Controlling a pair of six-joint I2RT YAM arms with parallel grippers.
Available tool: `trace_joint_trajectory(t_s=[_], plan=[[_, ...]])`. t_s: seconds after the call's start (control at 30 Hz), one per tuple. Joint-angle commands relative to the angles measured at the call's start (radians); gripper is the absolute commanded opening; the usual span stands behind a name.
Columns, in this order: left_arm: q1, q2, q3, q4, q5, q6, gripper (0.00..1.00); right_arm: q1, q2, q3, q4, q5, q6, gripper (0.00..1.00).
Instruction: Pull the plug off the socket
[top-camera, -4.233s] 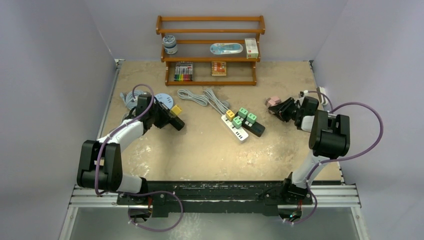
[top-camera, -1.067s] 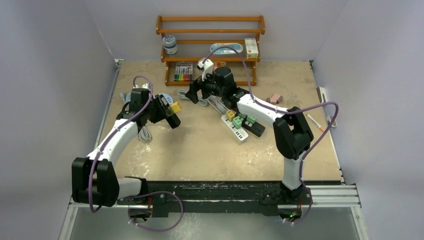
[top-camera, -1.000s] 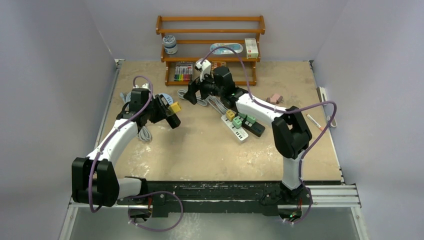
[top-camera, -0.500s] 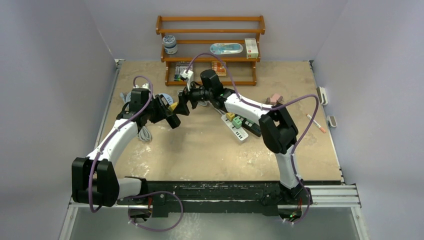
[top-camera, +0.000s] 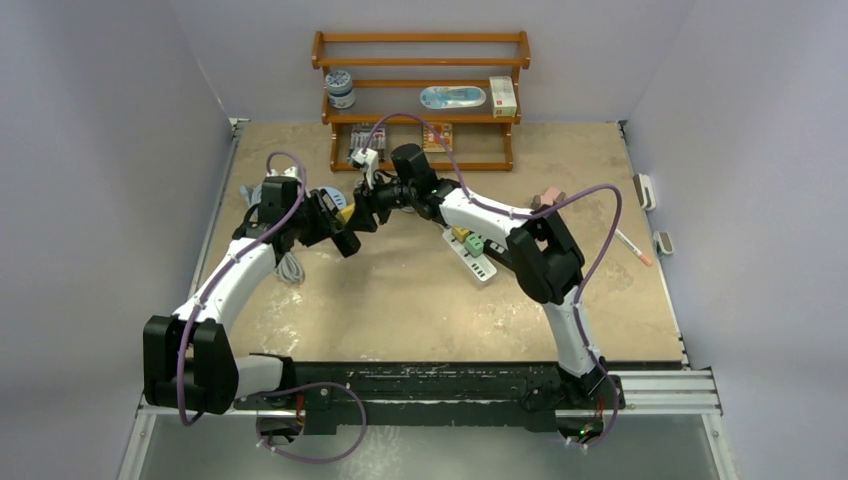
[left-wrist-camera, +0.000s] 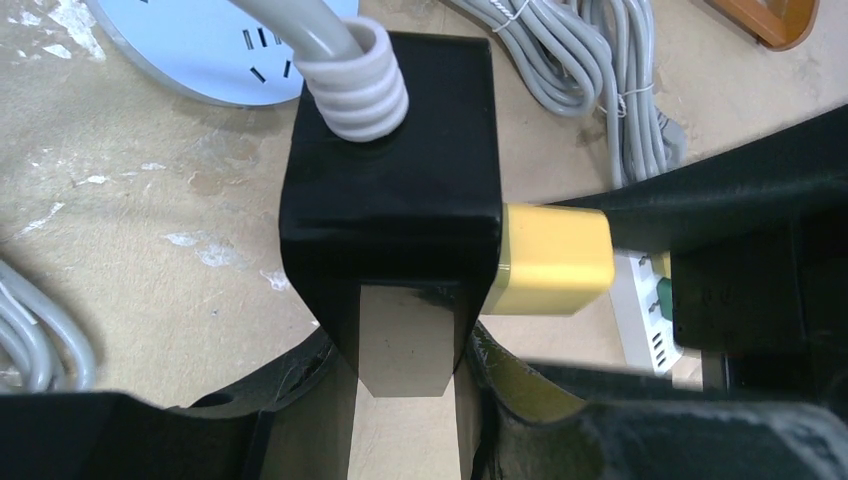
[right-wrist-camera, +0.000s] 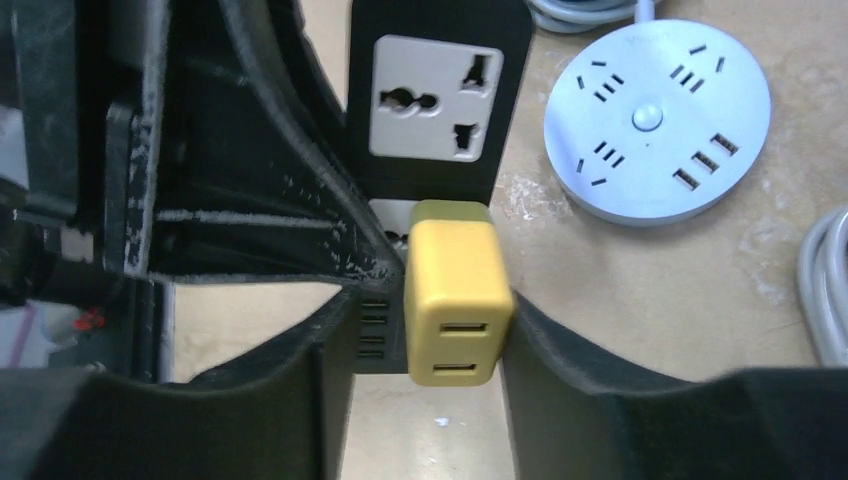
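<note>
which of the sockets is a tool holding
The black block in the left tool, yellow plug in it; the round blue one and white strip lie flat.

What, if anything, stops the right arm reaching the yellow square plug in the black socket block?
Probably nothing: the right gripper straddles the yellow square plug, fingers either side; the left gripper holds the black socket block.

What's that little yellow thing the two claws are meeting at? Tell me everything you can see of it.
The yellow plug is a small boxy adapter of smooth, plastic-looking material, with rounded corners and two narrow slots on its outer face. It sits plugged into a black socket block, just beneath an empty outlet; the left gripper holds that block. The right gripper flanks the plug closely on both sides; firm contact cannot be confirmed.
</note>
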Motion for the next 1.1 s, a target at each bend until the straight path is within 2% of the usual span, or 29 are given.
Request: trace_joint_trajectory(t_s=[0.0, 0.03, 0.07, 0.33, 0.47, 0.5, 0.53, 0.57, 0.6, 0.67, 0.7, 0.73, 0.77, 0.83, 0.87, 0.9, 0.93, 0.97, 1.0, 1.03, 1.07], plan=[[0.005, -0.044, 0.032, 0.077, -0.022, 0.036, 0.00, 0.017, -0.003, 0.044, -0.004, -0.055, 0.002, 0.36], [0.005, -0.041, 0.030, 0.079, -0.025, 0.034, 0.00, 0.017, -0.006, 0.043, -0.008, -0.057, 0.003, 0.15], [0.005, -0.039, 0.028, 0.078, -0.027, 0.033, 0.00, 0.019, -0.008, 0.042, -0.011, -0.054, 0.004, 0.02], [0.006, -0.032, 0.019, 0.063, -0.112, 0.023, 0.00, 0.017, -0.105, -0.021, -0.008, -0.022, 0.001, 0.00], [0.016, -0.006, 0.023, 0.019, -0.168, 0.020, 0.00, 0.068, -0.184, -0.041, -0.026, 0.598, -0.089, 0.00], [0.019, 0.000, 0.021, 0.018, -0.171, 0.016, 0.00, 0.085, -0.193, -0.044, -0.025, 0.679, -0.109, 0.00], [0.023, 0.008, 0.019, 0.018, -0.173, 0.011, 0.00, 0.089, -0.206, -0.052, -0.027, 0.639, -0.114, 0.00], [0.027, 0.015, 0.018, 0.018, -0.172, 0.007, 0.00, 0.081, -0.226, -0.064, -0.031, 0.530, -0.119, 0.00], [0.030, 0.019, 0.020, 0.018, -0.173, 0.005, 0.00, 0.053, -0.243, -0.080, -0.015, 0.334, -0.105, 0.00], [0.035, 0.027, 0.023, 0.016, -0.171, 0.007, 0.00, -0.026, -0.253, -0.128, 0.122, -0.095, 0.013, 0.00], [0.038, 0.028, 0.025, 0.012, -0.171, 0.009, 0.00, -0.055, -0.252, -0.160, 0.218, -0.219, 0.107, 0.00], [0.039, 0.029, 0.027, 0.006, -0.175, 0.012, 0.00, -0.067, -0.258, -0.180, 0.266, -0.221, 0.173, 0.00], [0.041, 0.028, 0.029, 0.001, -0.181, 0.014, 0.00, -0.053, -0.268, -0.154, 0.151, -0.067, 0.083, 0.00], [0.044, 0.026, 0.026, -0.005, -0.188, 0.013, 0.00, 0.051, -0.282, -0.110, -0.008, 0.331, -0.119, 0.00], [0.046, 0.028, 0.024, -0.003, -0.189, 0.012, 0.00, 0.072, -0.285, -0.103, -0.041, 0.335, -0.151, 0.00], [0.047, 0.030, 0.022, -0.001, -0.187, 0.010, 0.00, 0.054, -0.293, -0.118, -0.031, 0.231, -0.132, 0.00], [0.048, 0.035, 0.023, 0.001, -0.184, 0.008, 0.00, -0.009, -0.305, -0.157, 0.046, 0.071, -0.073, 0.00], [0.049, 0.043, 0.025, 0.000, -0.180, 0.009, 0.00, -0.047, -0.320, -0.209, 0.164, -0.002, 0.057, 0.00], [0.050, 0.047, 0.031, -0.005, -0.178, 0.010, 0.00, -0.053, -0.334, -0.227, 0.202, 0.031, 0.057, 0.00], [0.051, 0.048, 0.033, -0.009, -0.178, 0.012, 0.00, -0.036, -0.344, -0.219, 0.158, 0.088, 0.008, 0.00], [0.052, 0.046, 0.031, -0.009, -0.179, 0.012, 0.00, -0.031, -0.347, -0.209, 0.116, 0.063, -0.012, 0.00]])
